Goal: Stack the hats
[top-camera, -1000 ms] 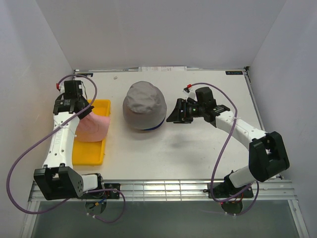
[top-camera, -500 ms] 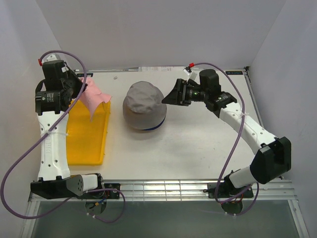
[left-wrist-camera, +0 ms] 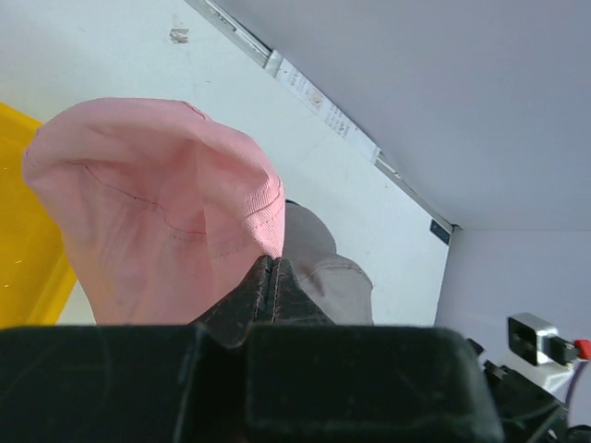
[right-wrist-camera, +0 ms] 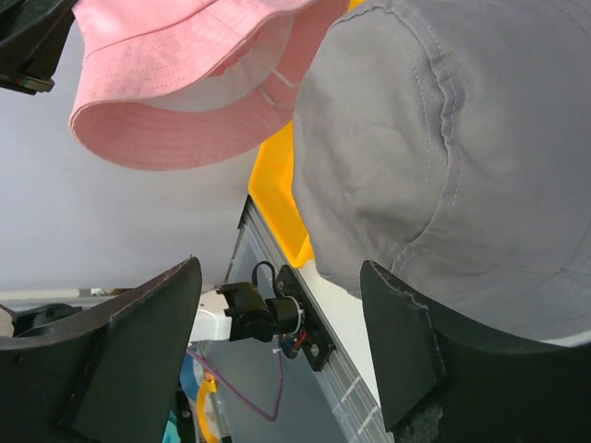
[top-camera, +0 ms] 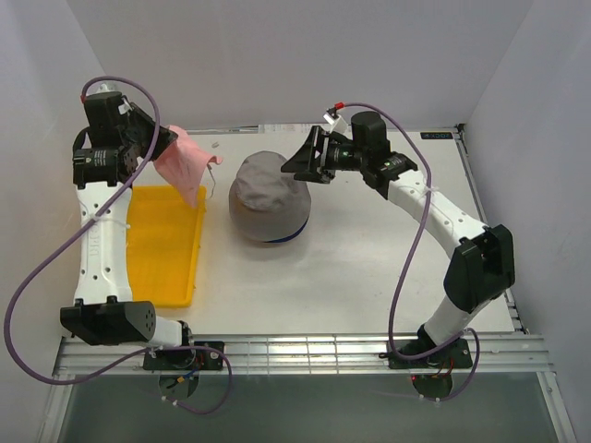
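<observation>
Left gripper (left-wrist-camera: 272, 273): clamped flat on the brim of the light pink hat (top-camera: 187, 162), no gap showing between the fingers. Lifted high over the far-left part of the table (top-camera: 369, 277), above the far end of the yellow tray (top-camera: 166, 268), crown and brim hanging slack below the pinch. Held by an edge, probably, to let the opening drop mouth-down over a dome rather than land crumpled.

Grey hat (top-camera: 269, 196): sitting crown-up at mid-table, just right of the tray, with a thin strip of what looks like a navy hat (top-camera: 288, 238) peeping out under its near-right brim. Likely a stack begun here, grey over navy.

Right gripper (right-wrist-camera: 277, 277): spread wide, gripping nothing, hovering just off the far-right side of the grey hat with fingers pointing left toward it. From its wrist camera, grey crown filling the space ahead on the right, pink brim dangling beyond and apart from it. Placed there, seemingly, to leave the top of the pile free yet sit close enough to steady or tug the brim.

Next, by the look of it: carry the pink hat rightward and nearer, centre it over the grey crown, lower, then release. Risk: soft fabric folding on itself or landing off-centre and sliding down one side.
</observation>
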`<state>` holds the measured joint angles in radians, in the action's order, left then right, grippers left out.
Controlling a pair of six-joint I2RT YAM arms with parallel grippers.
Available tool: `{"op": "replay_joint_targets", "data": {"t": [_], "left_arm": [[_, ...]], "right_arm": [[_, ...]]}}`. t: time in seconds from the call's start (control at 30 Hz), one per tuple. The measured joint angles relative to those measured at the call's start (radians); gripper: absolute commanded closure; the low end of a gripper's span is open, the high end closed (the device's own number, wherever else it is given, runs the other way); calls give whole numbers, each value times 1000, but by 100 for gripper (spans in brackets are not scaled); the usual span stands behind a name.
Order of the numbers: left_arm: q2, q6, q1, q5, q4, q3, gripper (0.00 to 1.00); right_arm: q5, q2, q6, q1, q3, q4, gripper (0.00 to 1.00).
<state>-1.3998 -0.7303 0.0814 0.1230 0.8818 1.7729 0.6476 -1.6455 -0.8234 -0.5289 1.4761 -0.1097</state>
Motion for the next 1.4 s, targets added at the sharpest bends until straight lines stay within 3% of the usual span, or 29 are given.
{"op": "replay_joint_targets", "data": {"t": [0.4, 0.9, 1.4], "left_arm": [[-84, -94, -22, 76, -113, 106, 100], [-131, -140, -225, 58, -188, 136, 100], [-89, -119, -263, 110, -232, -11, 100]], "right_arm": [[6, -114, -76, -10, 162, 6, 25], [7, -148, -140, -10, 185, 9, 23], [-5, -149, -240, -10, 137, 108, 22]]}}
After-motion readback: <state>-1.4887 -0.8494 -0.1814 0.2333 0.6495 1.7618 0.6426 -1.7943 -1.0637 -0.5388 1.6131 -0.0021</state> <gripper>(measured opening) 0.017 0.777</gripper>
